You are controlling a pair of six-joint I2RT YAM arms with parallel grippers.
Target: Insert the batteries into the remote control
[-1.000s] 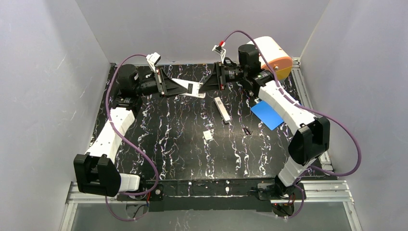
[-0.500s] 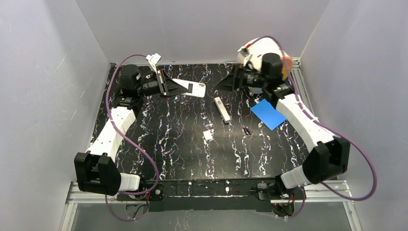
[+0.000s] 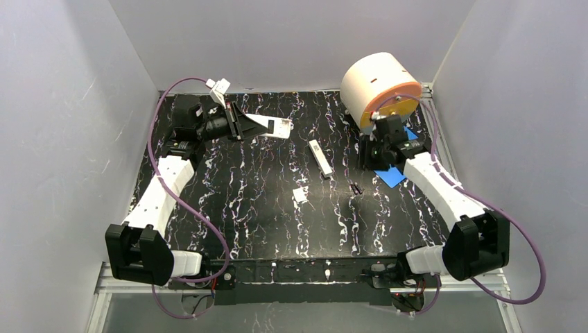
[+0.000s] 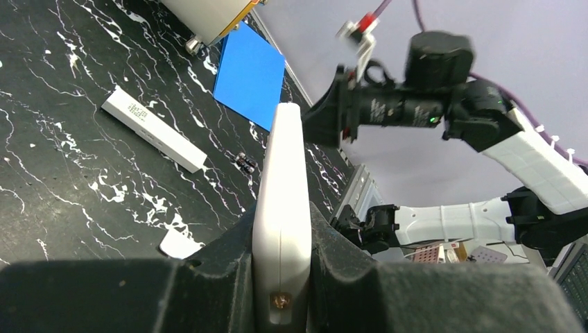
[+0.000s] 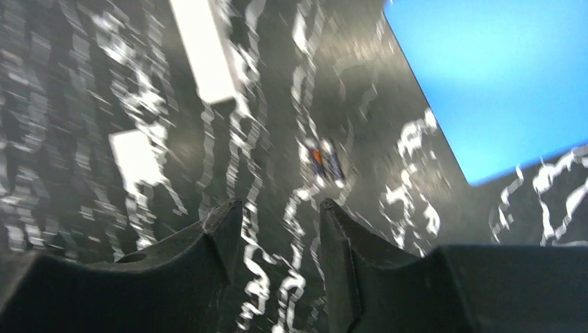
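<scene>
- Grip unchanged at eleven o'clock: the left pincer [image 3: 240, 122] stays clamped on the long slim white plastic remote control [image 3: 276, 126], dark recess facing up.
- The right pincer [image 5: 277, 208] has swung away to two o'clock, jaws partly parted and empty.
- Tiny black-and-orange cylinder batteries [image 5: 324, 161] lie just ahead on the black marbled table [image 3: 263, 208]; pickup looks next.

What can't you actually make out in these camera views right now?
How many batteries there are: the right wrist view is motion-blurred, the top view too small.
Whether the remote control recess is loaded: the left wrist view shows it edge-on in the left gripper; the top view is too small.
Full outline of the blue card: cut off by the right wrist view's edges.
Print on the spare white bar: too small in every view.
</scene>
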